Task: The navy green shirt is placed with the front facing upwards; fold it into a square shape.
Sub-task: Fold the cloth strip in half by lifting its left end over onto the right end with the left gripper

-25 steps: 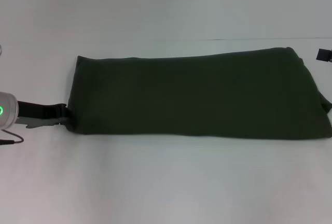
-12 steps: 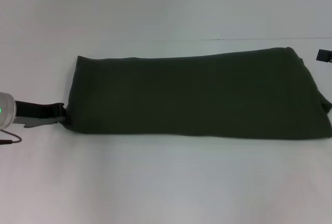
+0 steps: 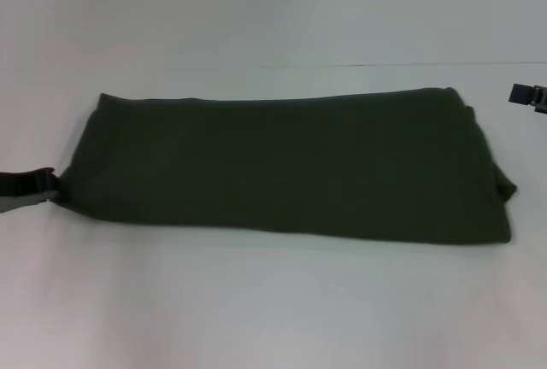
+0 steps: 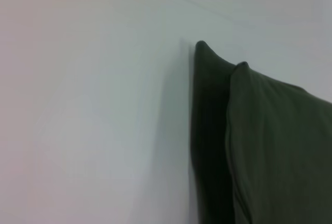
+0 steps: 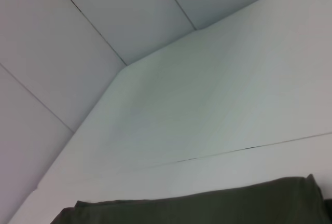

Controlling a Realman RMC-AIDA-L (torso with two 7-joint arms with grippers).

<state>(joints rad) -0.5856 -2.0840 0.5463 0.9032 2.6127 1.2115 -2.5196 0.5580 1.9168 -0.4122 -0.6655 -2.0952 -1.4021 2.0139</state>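
Note:
The navy green shirt point(image 3: 282, 164) lies on the white table point(image 3: 273, 301) as a long dark olive band, folded over lengthwise, plain side up; its lettering and neck label are hidden. My left gripper point(image 3: 49, 190) is at the shirt's near left corner, shut on the cloth there, with most of the arm out of view. The left wrist view shows the shirt's layered folded edge point(image 4: 259, 146). My right gripper point(image 3: 526, 95) shows only as a small black part at the far right, clear of the shirt. The right wrist view shows the shirt's far edge point(image 5: 207, 208).
A thin seam point(image 3: 402, 65) runs across the table behind the shirt. White wall panels point(image 5: 104, 16) stand beyond the table's far edge. Bare table surface lies in front of the shirt and behind it.
The whole shirt has slid to the left together with my left gripper, which has drawn back almost out of the head view. The right gripper has shifted slightly left.

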